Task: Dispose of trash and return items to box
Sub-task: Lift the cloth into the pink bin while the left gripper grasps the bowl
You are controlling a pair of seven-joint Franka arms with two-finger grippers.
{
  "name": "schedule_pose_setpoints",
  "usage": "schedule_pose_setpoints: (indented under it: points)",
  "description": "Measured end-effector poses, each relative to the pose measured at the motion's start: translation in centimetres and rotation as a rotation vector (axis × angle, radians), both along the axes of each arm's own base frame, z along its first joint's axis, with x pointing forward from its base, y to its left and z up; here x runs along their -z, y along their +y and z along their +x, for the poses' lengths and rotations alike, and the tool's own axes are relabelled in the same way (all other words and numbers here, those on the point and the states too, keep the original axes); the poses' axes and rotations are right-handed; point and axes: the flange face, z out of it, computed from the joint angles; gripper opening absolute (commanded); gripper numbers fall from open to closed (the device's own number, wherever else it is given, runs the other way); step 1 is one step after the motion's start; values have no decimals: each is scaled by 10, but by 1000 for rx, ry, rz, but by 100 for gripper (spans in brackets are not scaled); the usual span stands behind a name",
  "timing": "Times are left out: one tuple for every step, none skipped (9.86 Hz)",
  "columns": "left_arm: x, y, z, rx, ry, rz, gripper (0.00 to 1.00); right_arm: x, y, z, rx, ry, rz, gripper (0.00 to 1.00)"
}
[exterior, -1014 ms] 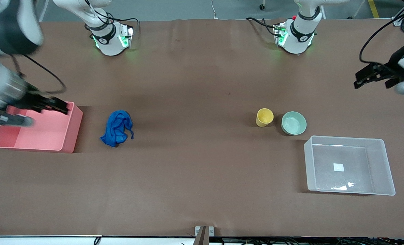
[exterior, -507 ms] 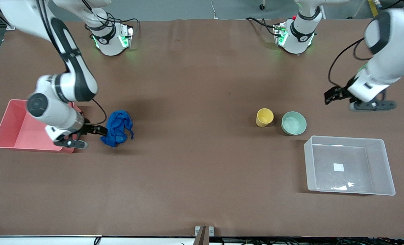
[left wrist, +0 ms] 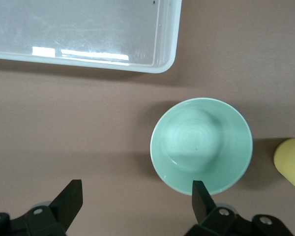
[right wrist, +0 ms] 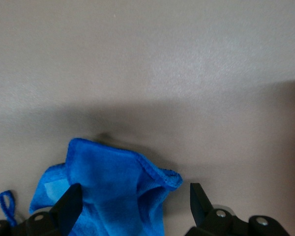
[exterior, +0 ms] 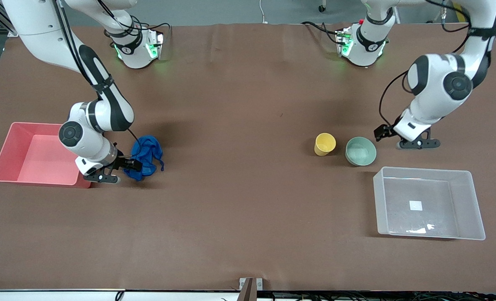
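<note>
The blue rag (exterior: 144, 157) lies crumpled on the table beside the pink bin. My right gripper (exterior: 131, 164) is open and low at the rag's edge on the pink bin's side. In the right wrist view part of the rag (right wrist: 110, 194) lies between the open fingers (right wrist: 69, 206). The mint-green bowl (exterior: 360, 151) and the yellow cup (exterior: 325, 144) stand side by side. The clear box (exterior: 423, 169) lies nearer the front camera than they do. My left gripper (exterior: 381, 133) is open beside the bowl. In the left wrist view one finger (left wrist: 200, 199) overlaps the rim of the bowl (left wrist: 201, 142).
The pink bin (exterior: 5, 138) sits at the right arm's end of the table and holds nothing. The left wrist view shows the clear box's corner (left wrist: 162, 64) and the cup's edge (left wrist: 291, 164). The two robot bases stand along the table's back edge.
Both arms swung in from the table's ends. My right gripper went from over the pink bin down to the rag. My left gripper came down beside the bowl.
</note>
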Motion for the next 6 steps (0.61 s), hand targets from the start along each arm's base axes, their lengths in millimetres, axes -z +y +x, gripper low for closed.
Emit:
schedule_pose_setpoints:
  points:
    - [21, -1, 3, -10, -13, -2, 98, 3, 2, -3, 11, 15, 0, 31]
    - [41, -1, 5, -18, -15, -4, 91, 5, 5, -5, 18, 30, 0, 10]
    - [56, -1, 4, -21, -11, -5, 69, 6, 7, -6, 25, 39, -1, 1]
    - [66, -2, 3, -21, -3, -5, 38, 6, 8, -7, 30, 52, 0, 1]
    - [73, -2, 2, -20, 7, -5, 15, 3, 8, -6, 42, 64, -1, 1]
    - [75, -3, 2, -19, 10, -6, 4, -3, 8, -3, 64, 99, -5, 1]
